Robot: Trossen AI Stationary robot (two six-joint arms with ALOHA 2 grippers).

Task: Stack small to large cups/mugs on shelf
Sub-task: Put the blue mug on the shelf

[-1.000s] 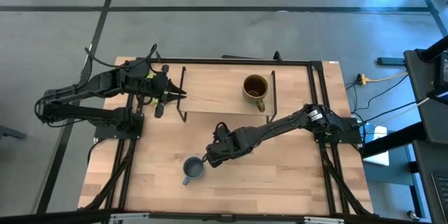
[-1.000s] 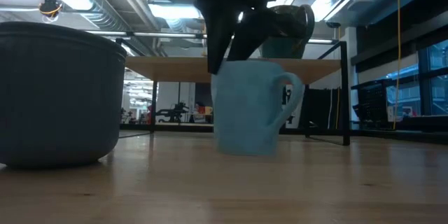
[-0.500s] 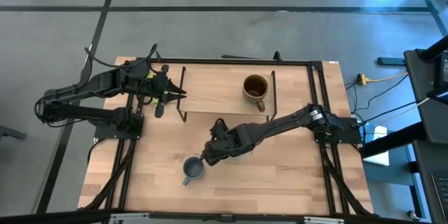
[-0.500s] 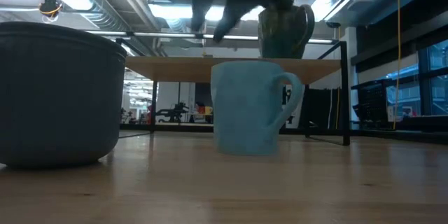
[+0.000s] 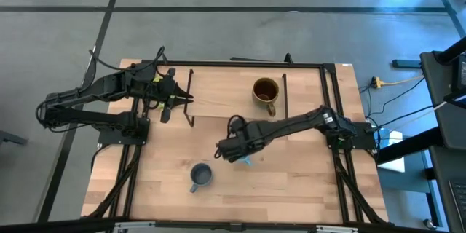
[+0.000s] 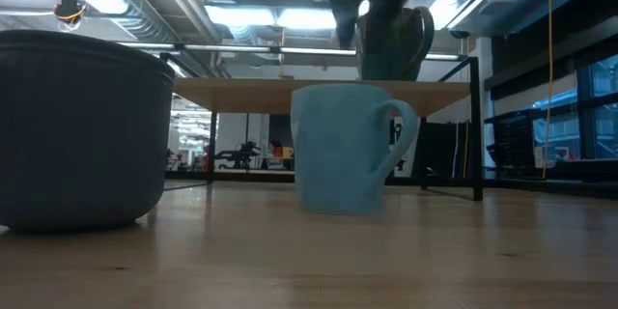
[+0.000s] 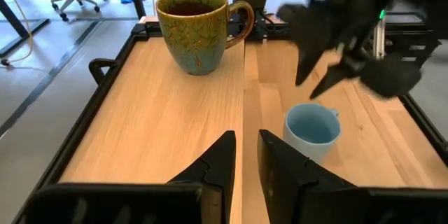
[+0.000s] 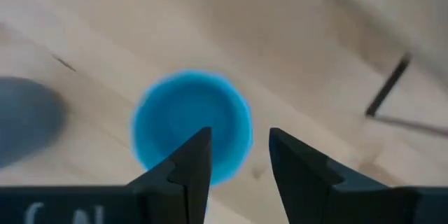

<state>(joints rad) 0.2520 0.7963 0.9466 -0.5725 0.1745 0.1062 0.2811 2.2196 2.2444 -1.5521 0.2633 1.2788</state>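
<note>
The small grey-blue handled mug (image 5: 201, 176) is standing upright nearest the front edge of the light wooden bench (image 5: 291, 189), with bare board lying open on both sides of it. Just beyond it and a little to the right, the light sky-blue handled mug (image 6: 350, 148) is sitting upright on the bench, its handle pointing right in the low view. The right tool (image 5: 227, 148) is hanging directly above this mug, its two dark fingers (image 8: 187, 170) parted wider than a narrow gap, one over the mug's open mouth (image 8: 192, 124) and the other just past its rim, without touching it. Farther back, the low light-wood shelf on thin black wire legs (image 5: 218, 91) is spanning the middle of the bench, and the brown-olive glazed mug with a dark inside (image 5: 266, 93) is standing on its right part, near the right-hand wire leg. The shelf's left half is lying bare. The left tool (image 5: 173, 100) is waiting at the shelf's left end, its fingers (image 7: 217, 164) nearly together with only a slim gap.
</note>
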